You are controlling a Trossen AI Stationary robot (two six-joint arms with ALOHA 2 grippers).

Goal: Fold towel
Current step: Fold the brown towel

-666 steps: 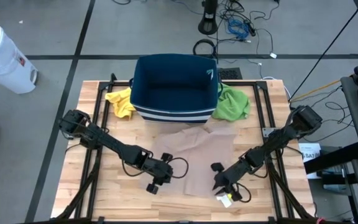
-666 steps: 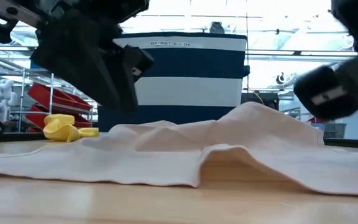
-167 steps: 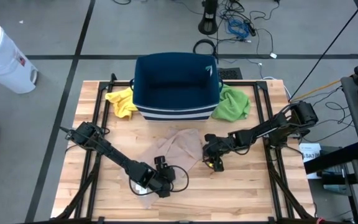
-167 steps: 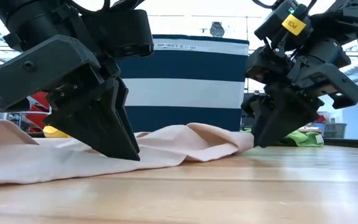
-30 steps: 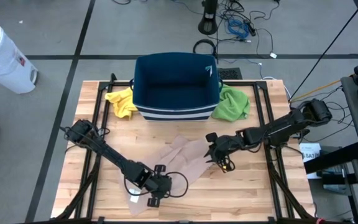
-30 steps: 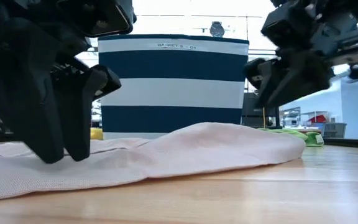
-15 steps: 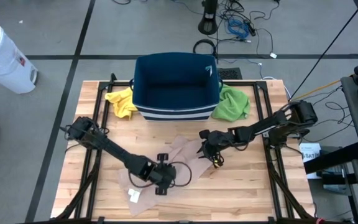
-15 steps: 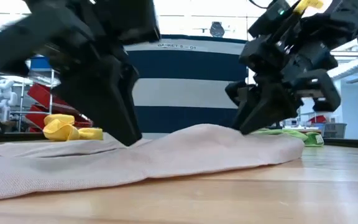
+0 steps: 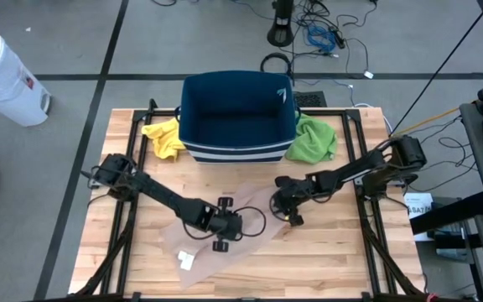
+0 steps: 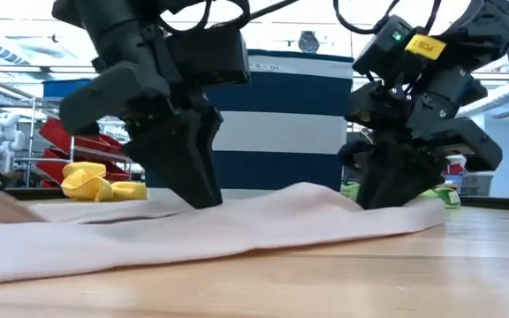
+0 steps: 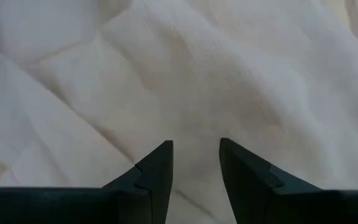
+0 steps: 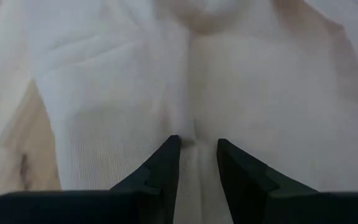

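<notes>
High view: The towel (image 9: 225,239), pale beige, lies rumpled on the wooden table (image 9: 350,260) in front of the striped basket (image 9: 237,117), running from the near left toward the middle. A white tag (image 9: 186,261) shows on its near-left part. The left gripper (image 9: 222,225) sits over the middle of the cloth; the right gripper (image 9: 290,204) sits at its far right edge. Both appear placed to work the cloth inward, which suits a fold not yet finished. A yellow cloth (image 9: 163,137) and a green cloth (image 9: 313,138) lie either side of the basket, well apart from the work.

Low view: Both grippers reach down to the towel (image 10: 237,225), which rises in a low ridge between them. Judged from this, the cloth is bunched rather than laid flat.

Left wrist view: The left gripper (image 11: 196,163) has its fingers (image 11: 157,168) parted with a gap between them, tips down at the towel (image 11: 229,74). No fold of cloth is seen between them; it is released, pressing or hovering.

Right wrist view: The right gripper (image 12: 197,158) also stands parted, and a small pucker of towel (image 12: 185,81) rises just at its tips. Whether that crease is pinched I cannot tell.
</notes>
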